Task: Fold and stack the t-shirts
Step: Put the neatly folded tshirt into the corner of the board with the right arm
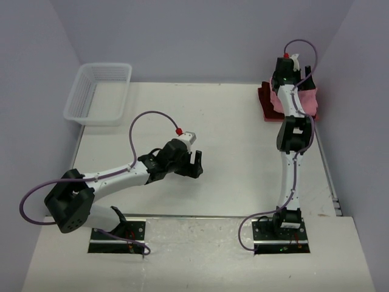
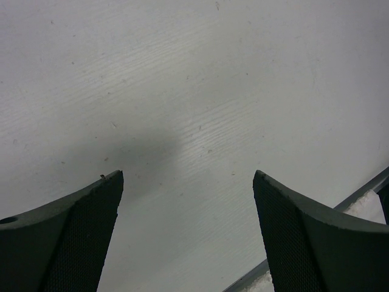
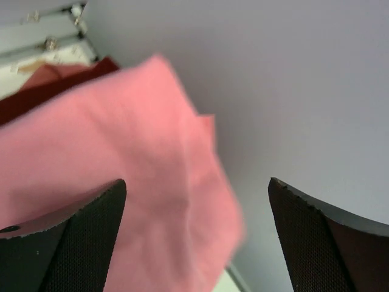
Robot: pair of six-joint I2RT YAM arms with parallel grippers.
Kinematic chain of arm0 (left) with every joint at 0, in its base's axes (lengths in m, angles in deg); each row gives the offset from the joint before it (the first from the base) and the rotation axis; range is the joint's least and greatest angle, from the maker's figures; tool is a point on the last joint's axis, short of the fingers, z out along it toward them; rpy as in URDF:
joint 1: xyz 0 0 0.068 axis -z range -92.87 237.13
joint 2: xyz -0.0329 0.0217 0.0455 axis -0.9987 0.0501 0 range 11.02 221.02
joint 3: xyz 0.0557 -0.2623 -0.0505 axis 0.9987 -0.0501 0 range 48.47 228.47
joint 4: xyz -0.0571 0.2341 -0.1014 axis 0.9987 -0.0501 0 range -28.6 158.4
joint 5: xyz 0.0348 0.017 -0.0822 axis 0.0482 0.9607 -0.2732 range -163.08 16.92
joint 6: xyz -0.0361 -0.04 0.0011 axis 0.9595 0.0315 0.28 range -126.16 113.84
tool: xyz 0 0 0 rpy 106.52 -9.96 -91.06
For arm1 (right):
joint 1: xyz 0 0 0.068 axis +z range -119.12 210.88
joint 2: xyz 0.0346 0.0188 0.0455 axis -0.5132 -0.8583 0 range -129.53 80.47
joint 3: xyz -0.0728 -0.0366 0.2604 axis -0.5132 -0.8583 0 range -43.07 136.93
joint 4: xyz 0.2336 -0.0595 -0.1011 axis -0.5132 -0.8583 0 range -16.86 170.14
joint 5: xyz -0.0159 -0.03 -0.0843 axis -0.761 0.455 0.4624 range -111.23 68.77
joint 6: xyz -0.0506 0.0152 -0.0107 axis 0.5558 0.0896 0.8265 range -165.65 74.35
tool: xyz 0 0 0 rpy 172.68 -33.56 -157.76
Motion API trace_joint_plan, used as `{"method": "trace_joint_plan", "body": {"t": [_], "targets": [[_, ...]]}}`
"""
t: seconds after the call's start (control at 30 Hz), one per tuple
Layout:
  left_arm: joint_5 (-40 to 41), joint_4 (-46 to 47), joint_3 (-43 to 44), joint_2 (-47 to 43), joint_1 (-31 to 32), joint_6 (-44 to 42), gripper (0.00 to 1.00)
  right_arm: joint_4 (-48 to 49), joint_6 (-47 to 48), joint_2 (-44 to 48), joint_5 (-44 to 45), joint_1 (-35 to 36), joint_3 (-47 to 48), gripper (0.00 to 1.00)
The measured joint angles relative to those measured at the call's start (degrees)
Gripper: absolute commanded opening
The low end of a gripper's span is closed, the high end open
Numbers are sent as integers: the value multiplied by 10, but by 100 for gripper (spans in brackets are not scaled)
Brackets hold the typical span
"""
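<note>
Right gripper (image 3: 197, 182): jaws are standing wide apart and clamping nothing. It is hanging close over the light pink t-shirt (image 3: 121, 140), which is blurring in the wrist view. I cannot tell whether the fingers are touching the cloth.

The pink shirt is lying on the dark maroon t-shirt (image 3: 36, 97) in the far right corner of the table (image 2: 182, 73), hard by the wall (image 3: 292, 79). From above, maroon (image 1: 265, 104) is showing as a band along the left side of the pink (image 1: 309, 100).

Left gripper (image 2: 188, 173): jaws also wide, holding nothing, and hovering over bare table near the middle, well apart from both shirts.

Judgement: the pile is looking mostly built, so the step in hand is setting or squaring the pink shirt on the maroon one.

- Any move away should be going straight up, so a finger is not snagging a fold and dragging the top layer.
- If the pink edge is overhanging toward the wall, nudge it inward with flat fingers rather than pinching.
- The wall is leaving little room to swing the wrist.

The white lattice basket (image 1: 102, 64) is sitting at the far left corner, taking no part.

Brands, labels, writing: none is readable on the shirts, basket or arms in any view.
</note>
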Motion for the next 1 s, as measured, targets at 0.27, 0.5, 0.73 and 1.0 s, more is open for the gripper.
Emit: {"method": "trace_joint_plan", "body": {"t": [0.27,0.5,0.73,1.0], "targets": [[-5,-3,-10,-2,-1,1,87,77,52,35,38,21,2,99],[8,-4,-15,-36,-1,11,87,-52,-68,110,-28,93,1,87],[69,-17,-17,-56,-1,11,93,-138,-230,325,-290,99,-209,99],[186,-14,-62,-159,-1,15,100,-58,-286,540,-477,147,-362,99]]}}
